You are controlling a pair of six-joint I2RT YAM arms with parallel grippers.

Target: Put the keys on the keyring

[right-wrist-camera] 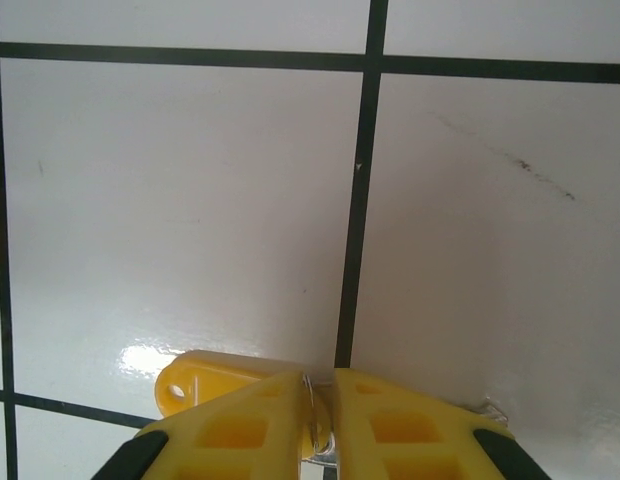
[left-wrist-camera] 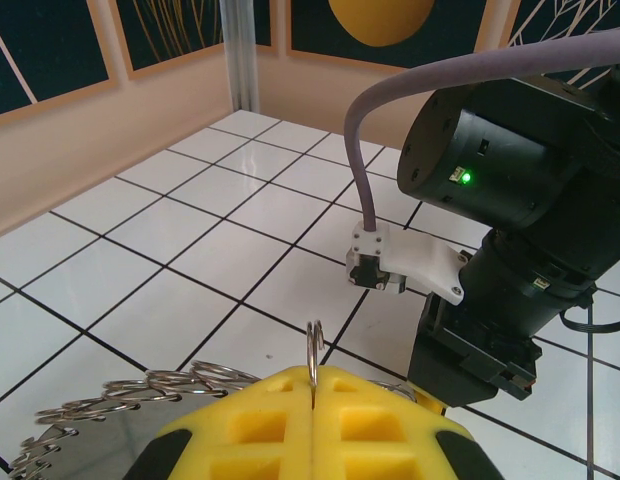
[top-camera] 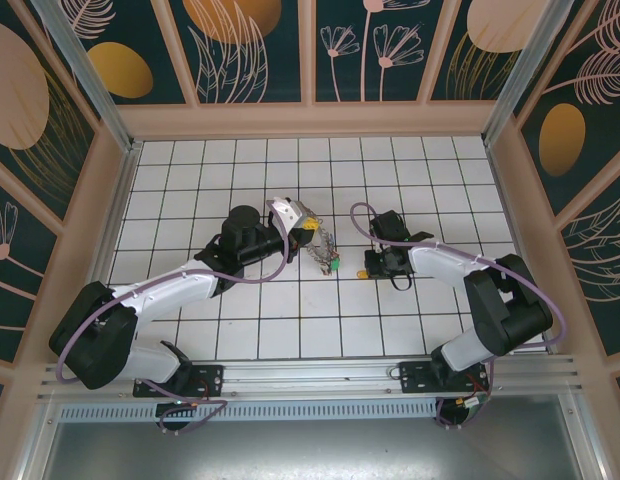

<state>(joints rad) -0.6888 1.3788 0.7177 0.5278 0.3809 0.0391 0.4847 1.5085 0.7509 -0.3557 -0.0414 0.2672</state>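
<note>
Gripping ring, not yet key, both arms mid-surface

Left end effector [left-wrist-camera: 313, 388] is clenched, yellow pads pinching the thin wire of the keyring [left-wrist-camera: 313, 345], which stands upright between them. In top view the keys [top-camera: 323, 255] bunch below the ring, just right of the left wrist, approx. centre of the white tiled surface [top-camera: 290, 320]. Right end effector [right-wrist-camera: 318, 405] points down at the tiles, pads part open around a small silvery key [right-wrist-camera: 318, 437]. Its yellow tag [right-wrist-camera: 195, 385] sticks out left of the pads, lying on or just above a tile near a dark grout line; can't tell which. The two end effectors are near each other but apart, w/ the key bunch between them
</note>
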